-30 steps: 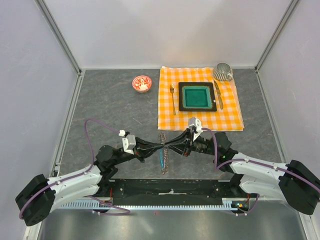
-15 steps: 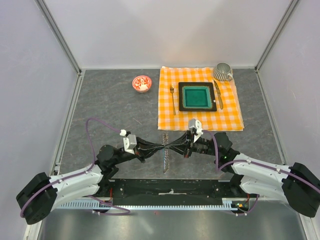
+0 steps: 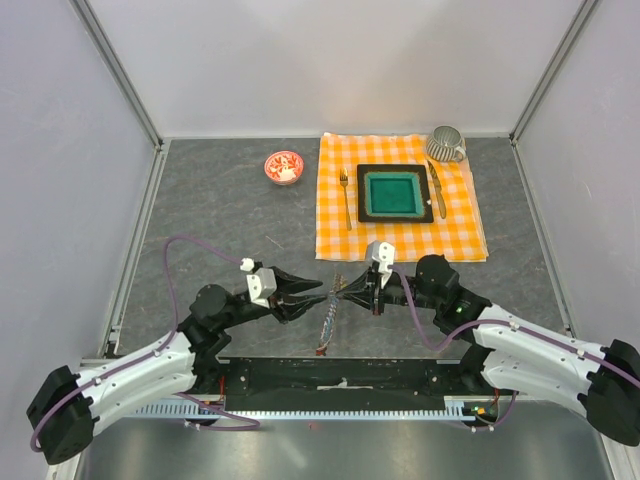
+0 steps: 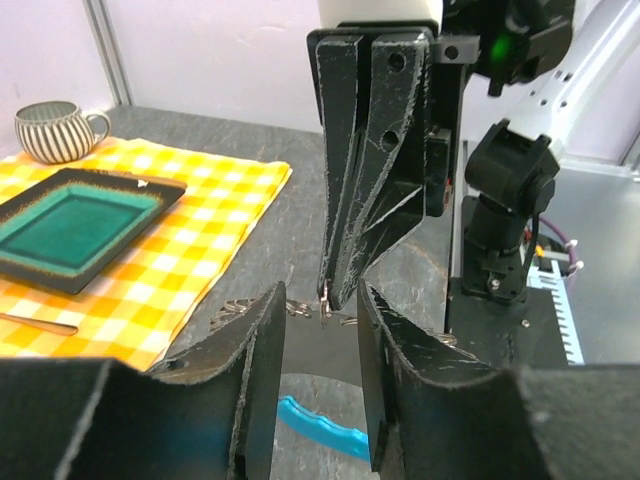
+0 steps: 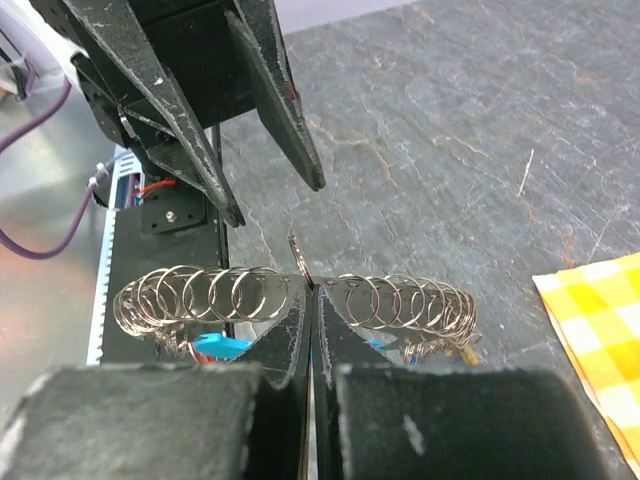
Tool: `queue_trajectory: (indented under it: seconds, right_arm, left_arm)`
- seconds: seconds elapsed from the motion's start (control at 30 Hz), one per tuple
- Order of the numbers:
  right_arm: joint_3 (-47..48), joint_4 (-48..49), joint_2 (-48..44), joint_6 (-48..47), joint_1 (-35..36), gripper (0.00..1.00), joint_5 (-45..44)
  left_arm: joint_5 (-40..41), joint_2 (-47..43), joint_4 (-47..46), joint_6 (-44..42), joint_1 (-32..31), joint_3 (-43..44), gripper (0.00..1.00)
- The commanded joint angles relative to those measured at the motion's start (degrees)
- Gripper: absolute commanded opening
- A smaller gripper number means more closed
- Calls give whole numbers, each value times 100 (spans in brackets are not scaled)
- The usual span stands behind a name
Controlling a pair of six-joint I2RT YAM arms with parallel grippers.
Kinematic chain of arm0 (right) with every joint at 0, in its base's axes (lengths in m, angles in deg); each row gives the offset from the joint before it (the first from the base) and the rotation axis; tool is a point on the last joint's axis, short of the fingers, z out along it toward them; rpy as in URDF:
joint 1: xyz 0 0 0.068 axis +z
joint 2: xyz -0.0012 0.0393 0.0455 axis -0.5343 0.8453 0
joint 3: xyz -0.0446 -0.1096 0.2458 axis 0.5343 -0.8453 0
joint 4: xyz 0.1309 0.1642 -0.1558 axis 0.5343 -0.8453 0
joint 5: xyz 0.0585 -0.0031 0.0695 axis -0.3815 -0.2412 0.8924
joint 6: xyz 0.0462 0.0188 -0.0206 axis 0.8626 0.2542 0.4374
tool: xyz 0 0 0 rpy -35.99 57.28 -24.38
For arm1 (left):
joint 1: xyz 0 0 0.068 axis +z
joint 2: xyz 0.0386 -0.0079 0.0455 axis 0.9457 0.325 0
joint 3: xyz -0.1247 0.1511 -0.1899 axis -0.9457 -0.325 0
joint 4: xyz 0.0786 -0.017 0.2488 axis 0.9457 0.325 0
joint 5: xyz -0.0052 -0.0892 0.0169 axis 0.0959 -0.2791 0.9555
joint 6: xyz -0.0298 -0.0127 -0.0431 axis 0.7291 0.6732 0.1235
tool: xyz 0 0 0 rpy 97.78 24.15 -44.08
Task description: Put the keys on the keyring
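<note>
Right gripper [image 3: 343, 291] clamped tight on the keyring [image 5: 200, 295] — a wire coil between the arms, near the table's [image 3: 220, 220] front edge. Left gripper [image 3: 322, 291] partly open just beside it — gripping nothing

Keyring [image 3: 328, 312]: near centre, between left tool [image 3: 318, 292] and right tool [image 3: 341, 293].
Cloth [image 3: 400, 240]: far right, carrying plate [image 3: 394, 193]; fork [image 3: 345, 197] left, knife [image 3: 438, 190] right, cup [image 3: 446, 145] far corner.
Bowl [image 3: 283, 167]: left of cloth.
</note>
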Motion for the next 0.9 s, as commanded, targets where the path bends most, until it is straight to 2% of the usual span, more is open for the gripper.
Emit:
queue_trajectory:
  seconds: [0.0, 0.5, 0.87]
  right_arm:
    - [447, -450, -112, -438, 10, 0, -49]
    - [491, -495, -85, -438, 10, 0, -5]
    - [473, -477, -68, -438, 10, 0, 12]
  left_arm:
    - [-106, 81, 825, -637, -25, 428, 42]
    - [-721, 871, 1319, -830, -25, 912, 40]
    - [-818, 1162, 1547, -831, -16, 1167, 32]
